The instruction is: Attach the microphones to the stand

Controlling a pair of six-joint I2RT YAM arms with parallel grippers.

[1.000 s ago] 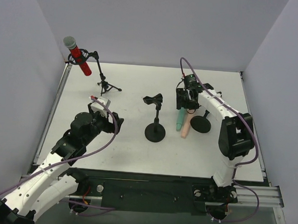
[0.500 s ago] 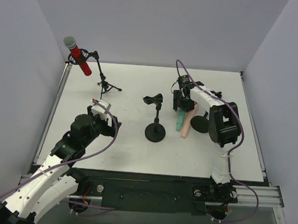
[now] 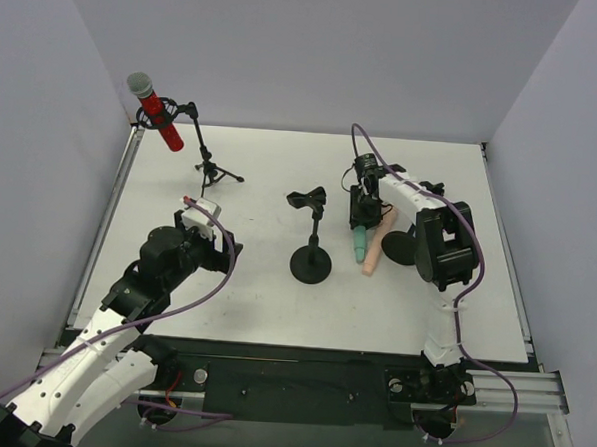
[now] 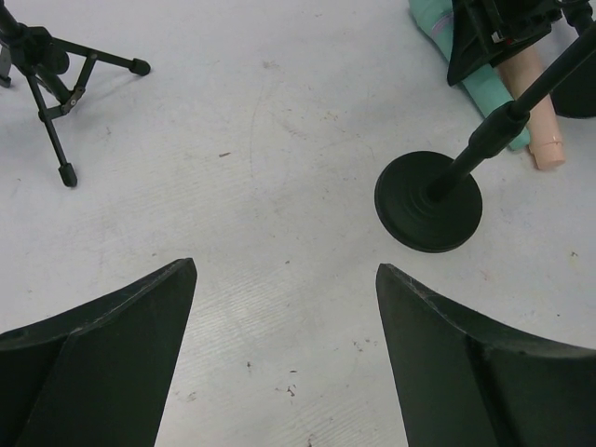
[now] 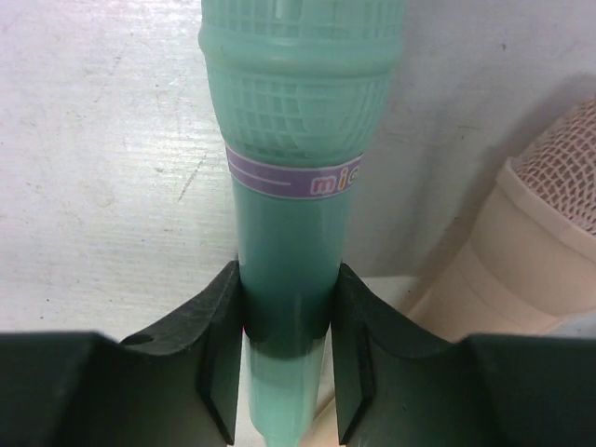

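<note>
Right wrist camera shows the right claw (image 5: 286,307) pinching the mint-green microphone (image 5: 298,112) near its tail on the table (image 5: 93,140), head pointing ahead of the claw, where a lift could let it pivot, slip or nudge the peach-pink microphone (image 5: 521,251) just to the claw's right.

— Where is the left gripper (image 4: 284,270)?
— Left of the middle stand (image 3: 310,246), facing it, jaws spread wide, holding nothing.
— And the right arm (image 3: 412,196)?
— Folded over, right of that stand. The right gripper (image 5: 287,279) pinches the mint-green microphone (image 5: 298,140) by its handle.
</note>
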